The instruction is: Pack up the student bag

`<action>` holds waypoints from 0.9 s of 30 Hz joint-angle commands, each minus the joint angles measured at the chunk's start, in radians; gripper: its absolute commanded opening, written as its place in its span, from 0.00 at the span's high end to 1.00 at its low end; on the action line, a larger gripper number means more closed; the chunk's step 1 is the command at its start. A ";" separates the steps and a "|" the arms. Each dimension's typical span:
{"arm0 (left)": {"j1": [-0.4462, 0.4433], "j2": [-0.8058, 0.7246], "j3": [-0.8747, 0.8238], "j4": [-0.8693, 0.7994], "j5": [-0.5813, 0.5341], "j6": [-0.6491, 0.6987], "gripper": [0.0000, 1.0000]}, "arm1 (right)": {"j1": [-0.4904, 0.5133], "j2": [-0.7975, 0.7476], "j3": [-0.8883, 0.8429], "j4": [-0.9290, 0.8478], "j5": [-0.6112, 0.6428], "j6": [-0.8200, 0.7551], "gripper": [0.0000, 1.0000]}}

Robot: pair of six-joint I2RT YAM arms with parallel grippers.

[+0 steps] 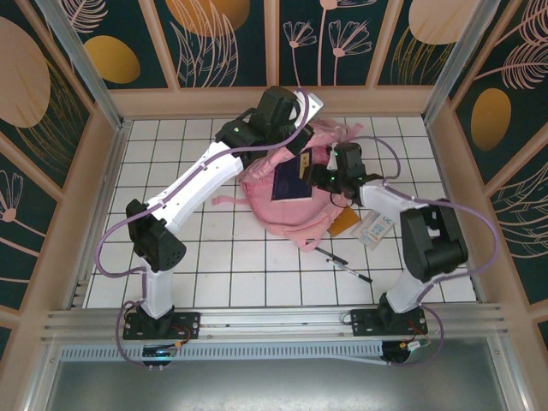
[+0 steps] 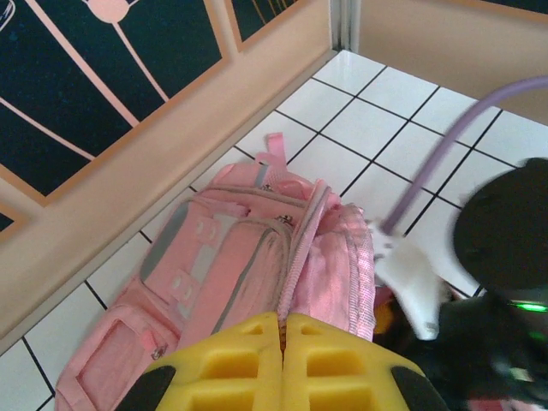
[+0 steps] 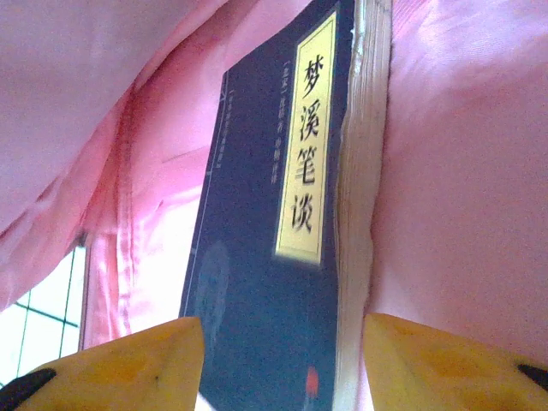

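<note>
Nearest the bases, bare white-tiled surface (image 1: 214,265), open room for moving. Further right, a black pen (image 1: 342,259) and a printed packet (image 1: 374,229), print too small to read. Beyond, toward the back wall, the student bag (image 1: 274,214), lying mouth open. Inside it, the right gripper (image 3: 281,324), fingers apart astride a navy book (image 3: 257,223), yellow label (image 3: 304,145) reading 梦溪笔谈. Farthest, the left gripper (image 2: 283,330), pressed together well above the bag.

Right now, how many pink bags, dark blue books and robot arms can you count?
Pink bags: 1 (the student bag)
Dark blue books: 1 (the book)
Robot arms: 2 (the left arm and the right arm)
Total: 4
</note>
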 commanded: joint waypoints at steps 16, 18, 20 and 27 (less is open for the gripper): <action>-0.001 -0.025 0.031 0.109 -0.037 -0.042 1.00 | 0.287 -0.126 -0.164 -0.042 0.174 -0.048 0.75; -0.003 -0.020 0.030 0.104 -0.038 -0.046 1.00 | 0.308 -0.090 -0.151 -0.055 0.209 -0.076 0.75; -0.002 -0.020 0.031 0.102 -0.041 -0.043 1.00 | 0.326 -0.059 -0.144 -0.067 0.259 -0.106 0.75; -0.002 -0.031 0.033 0.100 -0.030 -0.043 1.00 | 0.326 -0.016 -0.132 -0.058 0.472 -0.110 0.76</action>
